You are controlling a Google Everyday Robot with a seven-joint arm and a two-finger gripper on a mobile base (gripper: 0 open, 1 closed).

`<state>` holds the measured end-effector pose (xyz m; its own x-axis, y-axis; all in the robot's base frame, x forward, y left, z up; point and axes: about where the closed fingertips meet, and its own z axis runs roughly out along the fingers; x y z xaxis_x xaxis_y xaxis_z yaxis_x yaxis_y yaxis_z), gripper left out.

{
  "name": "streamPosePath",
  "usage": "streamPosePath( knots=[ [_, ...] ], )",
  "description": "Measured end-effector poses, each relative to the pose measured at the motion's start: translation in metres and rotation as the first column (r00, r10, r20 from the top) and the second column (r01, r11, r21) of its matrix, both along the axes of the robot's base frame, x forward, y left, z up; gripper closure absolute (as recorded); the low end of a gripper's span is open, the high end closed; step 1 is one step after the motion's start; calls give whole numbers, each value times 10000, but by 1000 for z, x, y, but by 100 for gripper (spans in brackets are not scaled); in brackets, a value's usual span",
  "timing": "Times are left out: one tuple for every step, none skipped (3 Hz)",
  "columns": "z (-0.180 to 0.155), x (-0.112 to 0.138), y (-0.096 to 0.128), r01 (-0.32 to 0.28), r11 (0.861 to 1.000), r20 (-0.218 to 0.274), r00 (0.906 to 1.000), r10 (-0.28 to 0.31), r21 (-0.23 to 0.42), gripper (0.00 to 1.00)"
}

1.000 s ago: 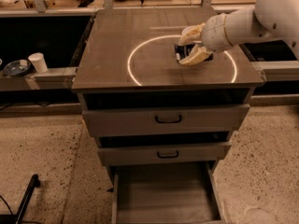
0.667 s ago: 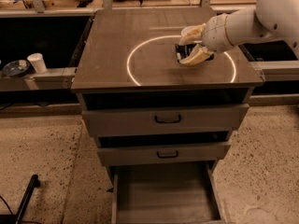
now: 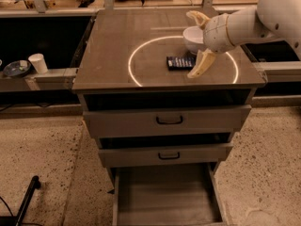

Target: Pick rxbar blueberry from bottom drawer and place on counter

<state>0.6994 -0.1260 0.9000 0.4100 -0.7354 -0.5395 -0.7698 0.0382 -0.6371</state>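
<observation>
The rxbar blueberry (image 3: 181, 62), a small dark flat bar with white lettering, lies on the counter (image 3: 117, 55) inside the bright white ring, just left of a white bowl (image 3: 193, 39). My gripper (image 3: 199, 42) hovers over the bowl and the bar's right end, its two cream fingers (image 3: 202, 64) spread wide apart and holding nothing. The bottom drawer (image 3: 165, 194) is pulled out at the foot of the cabinet; its flat floor shows nothing on it.
Two shut drawer fronts with black handles (image 3: 169, 120) sit above the open drawer. A white cup (image 3: 38, 63) and a dark dish (image 3: 15, 68) stand on the ledge at left. A black bar (image 3: 27, 199) lies on the speckled floor at lower left.
My gripper has opened and lifted off the bar, which now lies alone on the counter. The white bowl has come into sight behind the gripper.
</observation>
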Motion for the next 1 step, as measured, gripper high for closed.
streamPosePath(
  knots=[
    [0,0,0,0,10000,0,10000,0,0,0]
  ],
)
